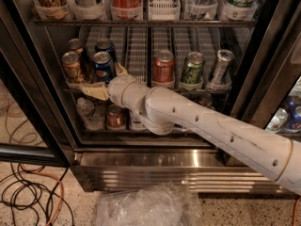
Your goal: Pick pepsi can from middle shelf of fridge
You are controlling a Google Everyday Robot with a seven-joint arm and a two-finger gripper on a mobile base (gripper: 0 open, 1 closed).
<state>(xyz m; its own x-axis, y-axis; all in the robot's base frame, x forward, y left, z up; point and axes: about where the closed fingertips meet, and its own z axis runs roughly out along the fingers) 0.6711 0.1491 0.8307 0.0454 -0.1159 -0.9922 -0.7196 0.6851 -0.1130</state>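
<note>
The fridge point(188, 161) stands open in front of me. On its middle shelf point(136, 46), at the left, a blue pepsi can point(102, 66) stands at the front and a second one point(104, 47) stands behind it. My gripper point(100, 78) is at the shelf's front edge, right at the front pepsi can. Its tan fingers point(94, 91) are spread open, one low to the can's left and one by its right side. The white arm reaches in from the lower right and hides the can's base.
Two gold-brown cans point(73, 67) stand left of the pepsi cans. A red can point(163, 67), a green can point(192, 69) and a silver can point(221, 67) stand to the right. Small bottles point(87, 109) sit on the rack below. Cables point(28, 192) and a plastic bag point(146, 206) lie on the floor.
</note>
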